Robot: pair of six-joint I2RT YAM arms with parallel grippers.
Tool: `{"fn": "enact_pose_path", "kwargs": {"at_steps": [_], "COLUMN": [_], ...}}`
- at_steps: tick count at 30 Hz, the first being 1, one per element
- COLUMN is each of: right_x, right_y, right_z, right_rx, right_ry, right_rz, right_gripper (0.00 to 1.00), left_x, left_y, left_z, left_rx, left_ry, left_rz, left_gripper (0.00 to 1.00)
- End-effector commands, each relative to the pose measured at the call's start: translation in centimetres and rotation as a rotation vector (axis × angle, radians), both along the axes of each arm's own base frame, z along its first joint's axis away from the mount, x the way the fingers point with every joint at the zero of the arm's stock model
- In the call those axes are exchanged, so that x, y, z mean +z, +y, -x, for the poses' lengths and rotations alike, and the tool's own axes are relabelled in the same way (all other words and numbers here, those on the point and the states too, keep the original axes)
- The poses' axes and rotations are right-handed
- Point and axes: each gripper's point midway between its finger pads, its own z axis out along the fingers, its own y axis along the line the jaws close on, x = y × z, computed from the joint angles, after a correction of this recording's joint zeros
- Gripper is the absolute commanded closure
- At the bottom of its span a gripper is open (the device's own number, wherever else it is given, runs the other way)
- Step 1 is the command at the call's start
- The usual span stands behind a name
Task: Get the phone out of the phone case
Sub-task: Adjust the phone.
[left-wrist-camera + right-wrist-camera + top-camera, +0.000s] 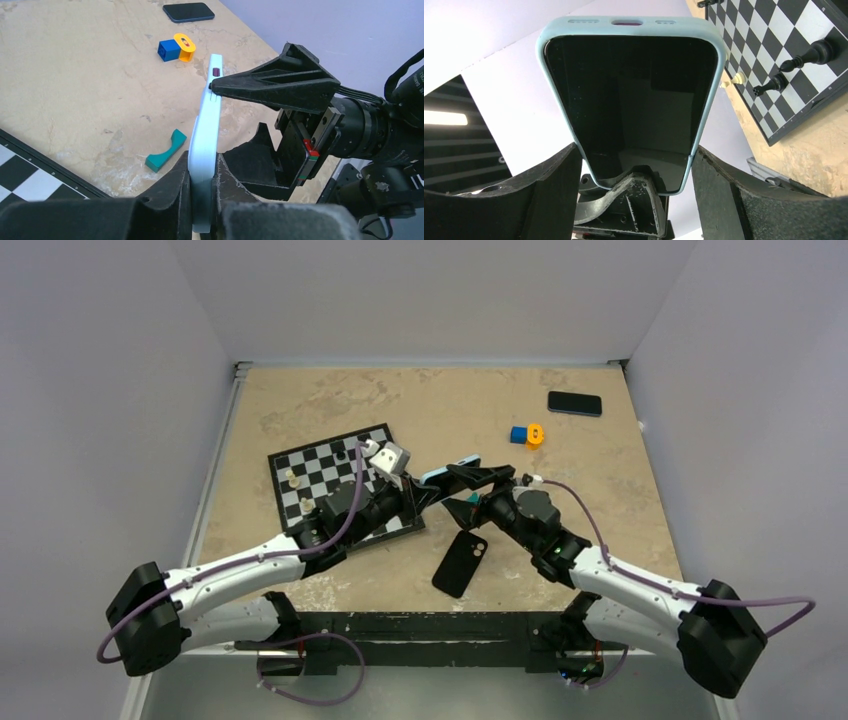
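1. Since the phone (629, 100) is held in the air between the two arms with its pale-blue case still on it, I judge the removal itself not yet done. Its dark screen faces the right wrist camera and the case's pale-blue rim is still around it.
2. The left gripper (202, 185) pinches the phone's lower end, one finger pressed on each flat face.
3. The right gripper (636, 150) is spread wide, with one finger beside each long edge. One tip touches the rim in the left wrist view, but I cannot tell whether the pair actually clamps.
4. A different, black phone case (460, 562) lies flat on the table (400, 400) below the phone and towards the arm bases. Its camera holes face up and nothing touches it.
5. Farther out are a chessboard (320, 465) under the left arm, a teal block (165, 152), a blue and orange pair (526, 434), and a black slab (574, 403) near the far right corner.
6. What seems left is pulling the phone out of its pale-blue case. Putting the phone down after that calls for one sure grip only, the other arm backing off, and a bare patch well apart from the case.
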Motion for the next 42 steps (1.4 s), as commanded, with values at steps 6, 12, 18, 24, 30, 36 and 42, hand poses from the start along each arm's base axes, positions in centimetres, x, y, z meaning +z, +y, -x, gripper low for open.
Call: {"fn": "enact_pose_path", "kwargs": {"at_steps": [6,12,18,24,30,36,42], "right_x": [4.2,1.9,1.4,3.8,3.9,3.7,2.3], "right_y": [-0.9,-3.7,-4.6,-1.1,1.5,1.8,3.0], "right_z": [2.7,4.1,5.4,9.0,14.2,15.6,14.9], "right_rx": [0.041,0.083,0.471,0.868,1.072,1.073,1.061], "right_ry": [-0.495,-0.843,-1.157,-1.335,-1.492,-1.517,-1.431], "right_rz": [0.171,0.683,1.21,1.072,0.673,0.549,0.494], "right_gripper": [0.2,0.11,0.09,0.14,0.31,0.35,0.58], "left_x": [2.0,2.8,4.7,4.4,5.7,6.1,7.1], "left_y": [3.8,6.0,6.0,5.6,4.7,4.4,3.7], "left_z": [-0.6,2.2,8.5,11.8,12.8,12.7,12.1], "left_rx": [0.144,-0.061,-0.428,-0.649,-0.752,-0.778,-0.776], "left_ry": [0.07,0.2,0.264,0.351,0.326,0.324,0.305], "left_rz": [-0.011,-0.067,-0.22,-0.27,-0.219,-0.217,-0.184], "left_gripper": [1.0,1.0,1.0,1.0,1.0,1.0,1.0]}}
